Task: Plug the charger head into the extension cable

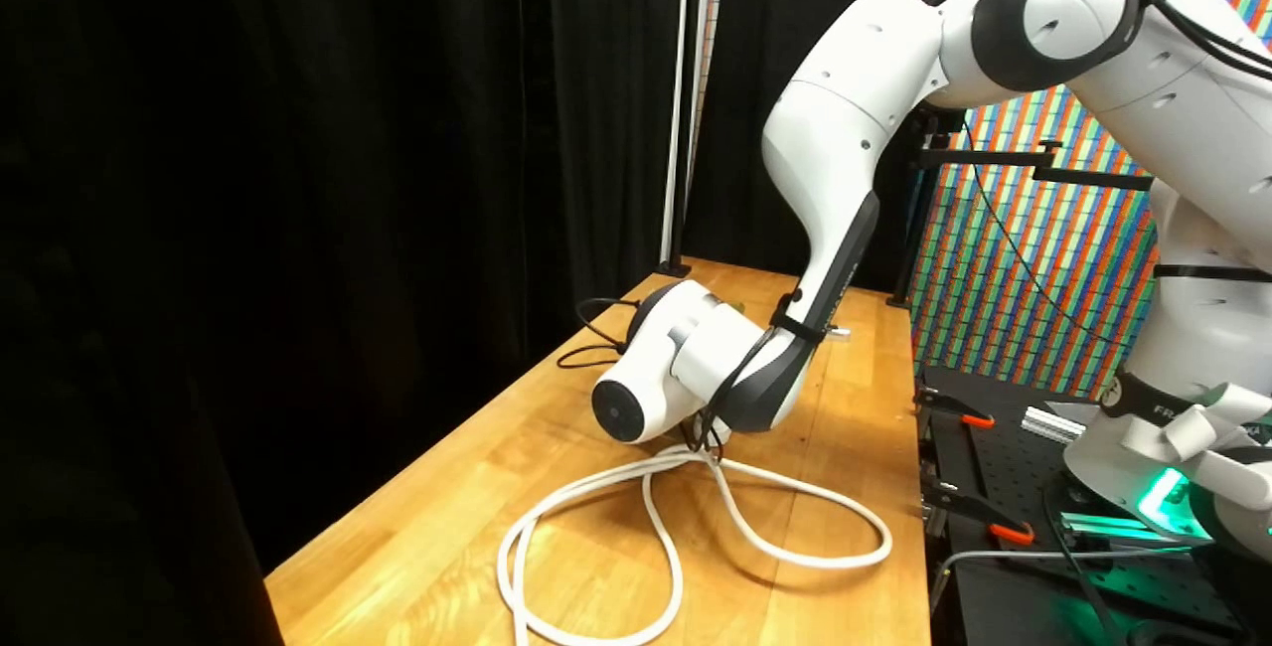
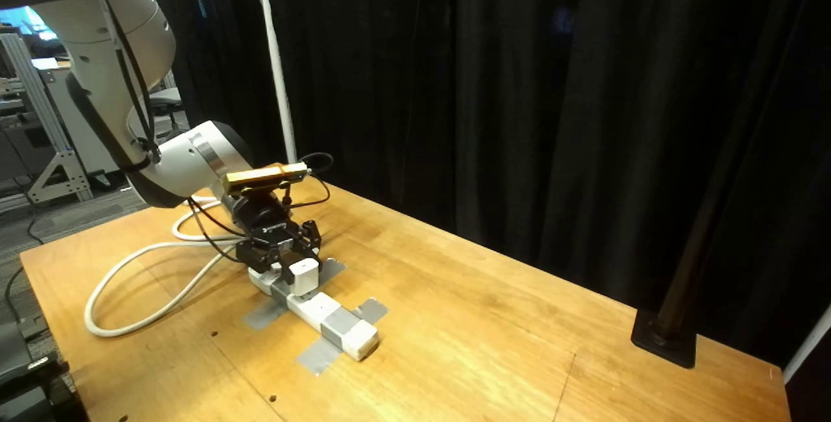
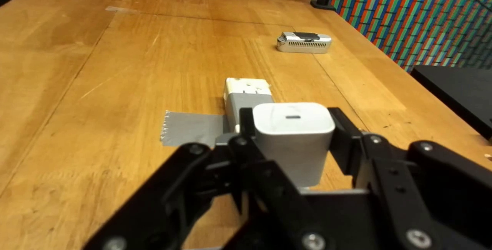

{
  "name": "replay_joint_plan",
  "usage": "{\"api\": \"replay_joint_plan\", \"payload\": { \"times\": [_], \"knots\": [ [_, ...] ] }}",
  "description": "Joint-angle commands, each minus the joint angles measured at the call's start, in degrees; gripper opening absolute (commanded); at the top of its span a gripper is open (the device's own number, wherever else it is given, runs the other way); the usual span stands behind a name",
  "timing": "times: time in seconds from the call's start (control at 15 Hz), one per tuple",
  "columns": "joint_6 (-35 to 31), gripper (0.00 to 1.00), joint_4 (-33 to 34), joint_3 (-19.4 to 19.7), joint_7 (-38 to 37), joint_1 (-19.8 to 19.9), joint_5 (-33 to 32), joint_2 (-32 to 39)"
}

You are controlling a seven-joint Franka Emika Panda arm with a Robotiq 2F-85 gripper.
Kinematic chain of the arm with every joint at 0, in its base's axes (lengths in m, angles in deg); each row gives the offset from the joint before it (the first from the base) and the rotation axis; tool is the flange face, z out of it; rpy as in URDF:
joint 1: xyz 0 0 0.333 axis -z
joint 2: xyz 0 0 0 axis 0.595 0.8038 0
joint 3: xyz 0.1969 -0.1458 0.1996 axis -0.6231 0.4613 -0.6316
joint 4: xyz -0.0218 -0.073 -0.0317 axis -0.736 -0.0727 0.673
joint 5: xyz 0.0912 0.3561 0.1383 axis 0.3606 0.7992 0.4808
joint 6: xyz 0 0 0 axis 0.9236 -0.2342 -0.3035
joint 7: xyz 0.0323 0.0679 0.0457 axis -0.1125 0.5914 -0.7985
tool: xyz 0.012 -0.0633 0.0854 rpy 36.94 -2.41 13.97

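Wrist view: the white charger head (image 3: 294, 150) is pinched between the two sides of the black claw (image 3: 294, 131), with its little slot facing up. In an exterior view, it is just over the extension cable's white power strip (image 2: 316, 309); I can't tell if it is plugged in. Gray tape (image 2: 341, 323) sticks the strip down on the wooden counter (image 2: 467, 344). The white cord (image 1: 835, 562) lies in big loops. Farther off sits a small gray gadget (image 3: 303, 46) with vents. Black curtains (image 2: 552, 117) hang behind.
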Motion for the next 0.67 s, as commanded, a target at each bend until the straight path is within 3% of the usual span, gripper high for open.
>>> {"api": "replay_joint_plan", "payload": {
  "times": [0.0, 0.6],
  "knots": [
    [1.6, 0.23, 0.4, -0.4, 0.3, 0.4, 4.1, 3.5],
    [1.8, 0.23, 0.8, -0.9, 0.5, 1.0, 4.3, 4.4]
  ]
}}
